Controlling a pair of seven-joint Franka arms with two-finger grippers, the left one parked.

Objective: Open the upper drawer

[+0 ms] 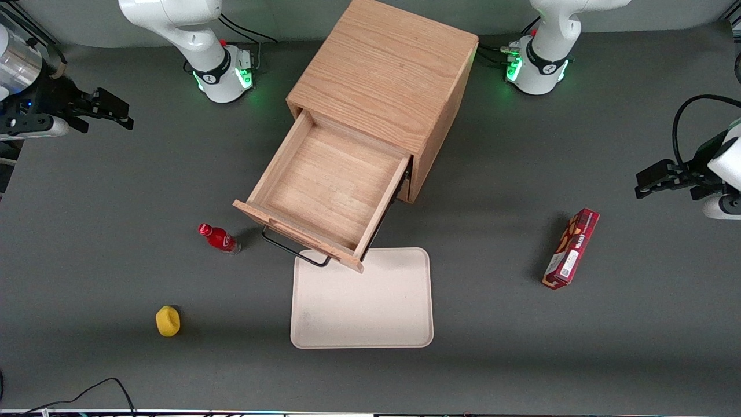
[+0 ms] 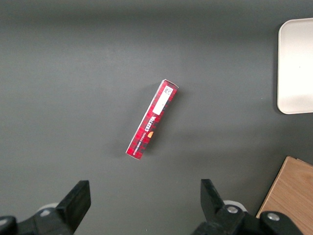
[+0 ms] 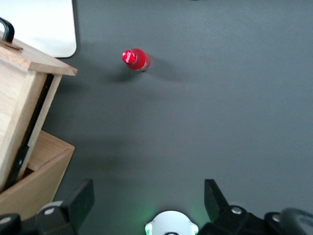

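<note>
Hanging at the working arm's table end, the gripper [image 1: 118,113] has jaws spread, well apart from the pulled-out upper drawer [image 1: 324,194].

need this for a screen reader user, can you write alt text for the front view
A light oak cabinet stands mid-table with its upper drawer pulled fully out and empty, its front overhanging a cream tray. The open pincer hangs apart at the working arm's end, with a red bottle beside the drawer front.

Light oak upper drawer [image 1: 324,191] w/ black handle [image 1: 292,248], black gripper [image 1: 107,110], red bottle [image 1: 219,238].
</note>
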